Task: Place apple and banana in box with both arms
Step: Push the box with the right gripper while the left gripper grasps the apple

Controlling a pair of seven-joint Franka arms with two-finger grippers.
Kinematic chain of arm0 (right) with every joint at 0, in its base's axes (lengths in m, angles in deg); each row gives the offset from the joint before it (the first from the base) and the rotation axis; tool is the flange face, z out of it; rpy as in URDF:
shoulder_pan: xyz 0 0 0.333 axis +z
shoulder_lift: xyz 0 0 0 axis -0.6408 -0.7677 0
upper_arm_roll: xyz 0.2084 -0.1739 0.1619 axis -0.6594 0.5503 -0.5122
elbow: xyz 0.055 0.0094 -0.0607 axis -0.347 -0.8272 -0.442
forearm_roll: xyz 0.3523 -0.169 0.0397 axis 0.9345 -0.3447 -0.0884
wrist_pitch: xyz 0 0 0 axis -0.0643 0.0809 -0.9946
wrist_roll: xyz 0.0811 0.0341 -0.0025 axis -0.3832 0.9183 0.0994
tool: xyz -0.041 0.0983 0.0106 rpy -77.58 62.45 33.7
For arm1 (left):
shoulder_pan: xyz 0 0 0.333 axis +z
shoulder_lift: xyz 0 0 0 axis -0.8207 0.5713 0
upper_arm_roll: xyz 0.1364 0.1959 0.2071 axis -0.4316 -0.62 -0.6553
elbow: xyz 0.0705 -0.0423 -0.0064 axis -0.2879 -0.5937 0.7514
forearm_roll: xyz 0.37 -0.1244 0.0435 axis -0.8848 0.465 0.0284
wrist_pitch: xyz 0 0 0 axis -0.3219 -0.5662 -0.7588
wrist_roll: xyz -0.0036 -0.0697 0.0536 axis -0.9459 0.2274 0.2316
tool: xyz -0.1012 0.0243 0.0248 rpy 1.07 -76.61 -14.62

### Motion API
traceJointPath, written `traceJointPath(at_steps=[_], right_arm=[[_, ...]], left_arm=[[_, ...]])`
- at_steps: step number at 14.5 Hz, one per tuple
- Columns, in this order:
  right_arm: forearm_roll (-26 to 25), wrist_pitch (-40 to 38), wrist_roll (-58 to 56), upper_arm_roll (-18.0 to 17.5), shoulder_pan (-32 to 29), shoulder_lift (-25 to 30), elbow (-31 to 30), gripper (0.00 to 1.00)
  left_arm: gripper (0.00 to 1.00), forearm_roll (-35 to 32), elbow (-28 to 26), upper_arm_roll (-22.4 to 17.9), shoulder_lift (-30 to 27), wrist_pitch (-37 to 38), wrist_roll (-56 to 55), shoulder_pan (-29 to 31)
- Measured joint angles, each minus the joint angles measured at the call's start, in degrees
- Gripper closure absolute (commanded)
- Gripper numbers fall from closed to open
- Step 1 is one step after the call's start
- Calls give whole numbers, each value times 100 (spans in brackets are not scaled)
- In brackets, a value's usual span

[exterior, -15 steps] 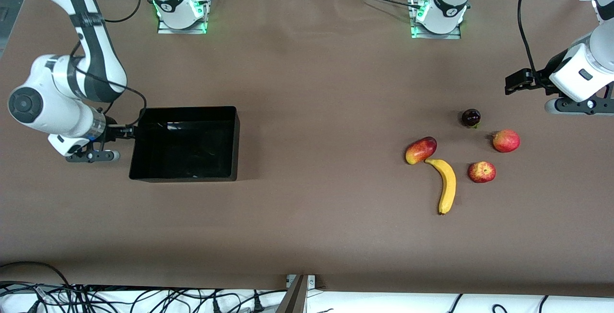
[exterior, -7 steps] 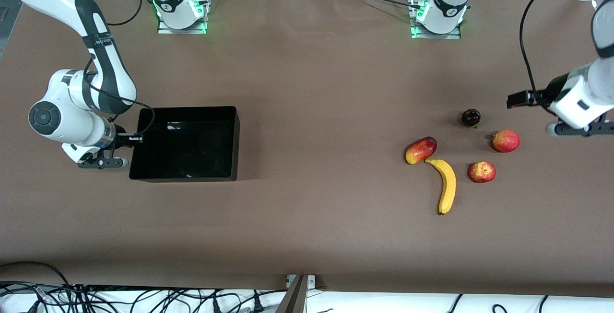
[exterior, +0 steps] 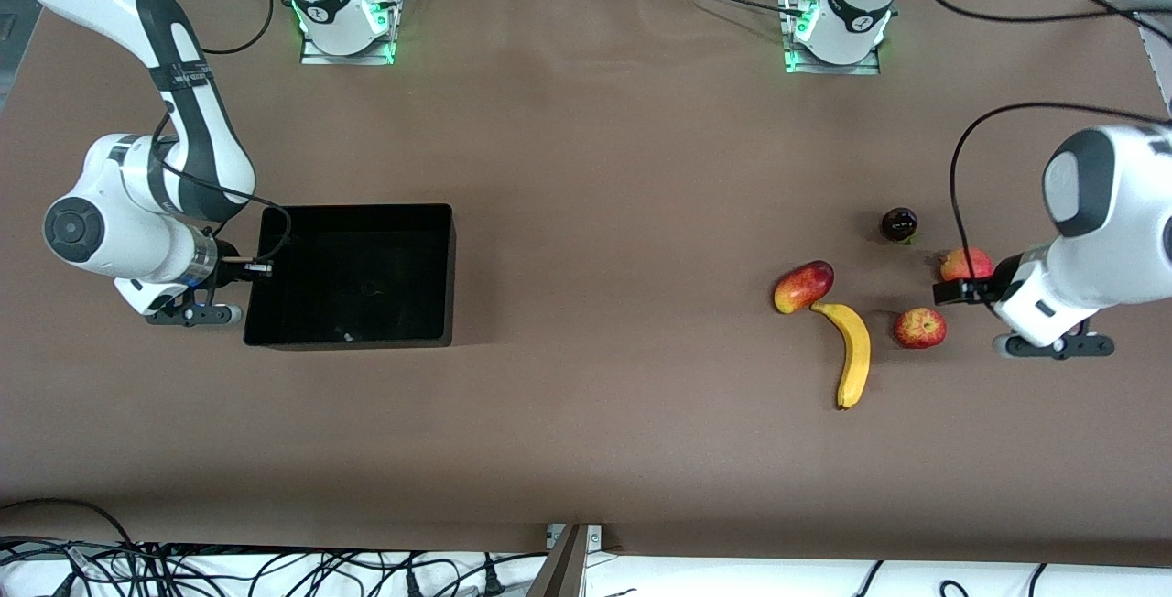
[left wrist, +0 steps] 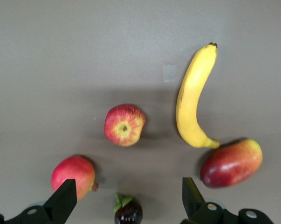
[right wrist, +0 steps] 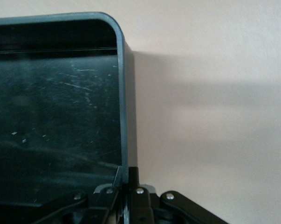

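the right gripper point(exterior: 261, 265) sits at the left of the front frame, its jaws pinched shut on the wall of the box point(exterior: 439, 276) at the end toward the right arm. in the right wrist view the two fingers point(right wrist: 133, 179) meet on that thin rim, one inside and one outside, with the glossy black floor of the box point(right wrist: 56, 116) filling the frame's left half. the box rests on the brown table point(exterior: 595, 167), left of centre in the front frame.

the left gripper point(exterior: 952, 292) hangs over the fruit cluster at the right of the front frame, jaws spread wide with nothing between them. in the left wrist view the apple point(left wrist: 124, 125) lies at centre, the banana point(left wrist: 194, 100) upper right of it, apart from it. a mango-like fruit point(left wrist: 231, 162) touches the banana's end, a plain red fruit point(left wrist: 72, 175) lies lower left, and a dark fruit point(left wrist: 128, 212) sits at the bottom edge between the fingers point(left wrist: 63, 203).
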Motion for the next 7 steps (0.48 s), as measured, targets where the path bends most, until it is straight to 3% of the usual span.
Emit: traceJointPath(at_steps=[7], right_arm=[[411, -835, 752, -886, 333, 6, 900, 100]], left_arm=[[0, -54, 70, -6, 769, -432, 57, 5]])
